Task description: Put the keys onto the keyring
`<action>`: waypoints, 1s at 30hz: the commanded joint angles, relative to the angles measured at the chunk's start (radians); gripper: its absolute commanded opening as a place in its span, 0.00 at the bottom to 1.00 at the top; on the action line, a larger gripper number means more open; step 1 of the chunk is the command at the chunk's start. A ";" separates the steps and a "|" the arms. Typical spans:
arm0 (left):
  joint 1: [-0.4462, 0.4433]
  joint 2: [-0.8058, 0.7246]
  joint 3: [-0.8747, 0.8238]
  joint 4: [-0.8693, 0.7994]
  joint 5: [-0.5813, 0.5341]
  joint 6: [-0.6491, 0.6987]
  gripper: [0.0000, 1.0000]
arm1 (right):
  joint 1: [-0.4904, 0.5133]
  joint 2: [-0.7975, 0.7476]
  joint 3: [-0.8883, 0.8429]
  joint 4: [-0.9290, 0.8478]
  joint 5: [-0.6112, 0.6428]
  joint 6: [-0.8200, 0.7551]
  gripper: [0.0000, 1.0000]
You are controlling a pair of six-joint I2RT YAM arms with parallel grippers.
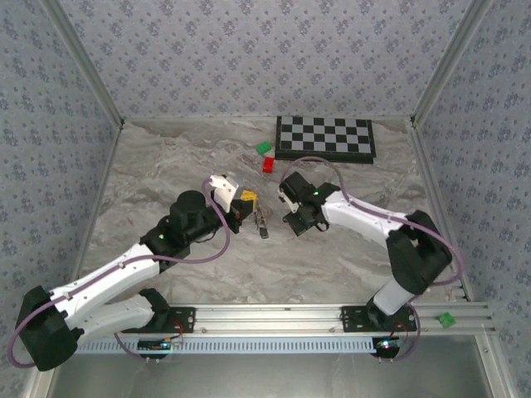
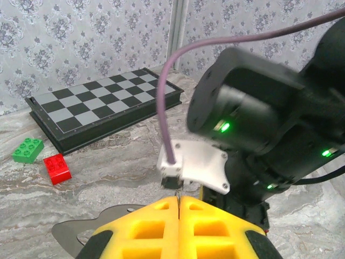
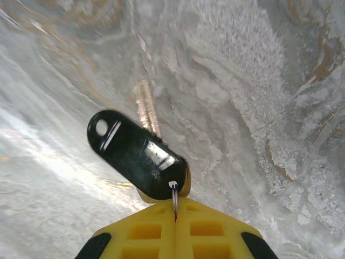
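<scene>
**Right arm.** Over the marble-patterned table (image 1: 166,166), the right gripper (image 3: 175,208) was closed. Its yellow pads (image 3: 205,216) were pressed together on a thin silvery ring carrying a key and a black tag. The black oval tag projected forward, clear of the pads and above the table, with its hole at the far tip. In my judgement it was held by the small ring that links it to the key.

**Left arm.** The left gripper (image 2: 178,208) was likewise closed, its pads meeting along a single seam. A hairline dark mark sat at the top of that seam. Whether this was the keyring pinched edge-on could not be determined. The gripper faced the right arm's wrist at close range, a stance suited to a threading move.

**Between the arms.** From above, a small dark cluster (image 1: 261,224) sat between the two grippers, nearer the left one. It was too small to tell whether it was spare keys, the keyring or both, or whether it rested on the table. The keyring itself was not positively identified.

**Bystanding items.** A chessboard (image 1: 325,137), a red block (image 1: 269,164) and a green block (image 1: 264,148) stood at the far side, well apart from the work.

**Risk noted.** The grip on the ring was narrow, so the tag and key could pivot under any side load.
</scene>
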 commanded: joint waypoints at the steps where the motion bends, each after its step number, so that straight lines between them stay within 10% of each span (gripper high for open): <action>1: -0.008 -0.014 0.007 0.029 -0.010 0.013 0.00 | -0.033 -0.084 -0.060 0.070 -0.136 0.026 0.00; 15: -0.008 -0.009 0.008 0.028 0.001 0.008 0.00 | -0.199 -0.109 -0.162 0.105 -0.583 0.200 0.00; 30: -0.009 -0.007 0.009 0.027 0.007 0.006 0.00 | -0.194 -0.083 -0.223 0.106 -0.497 0.166 0.00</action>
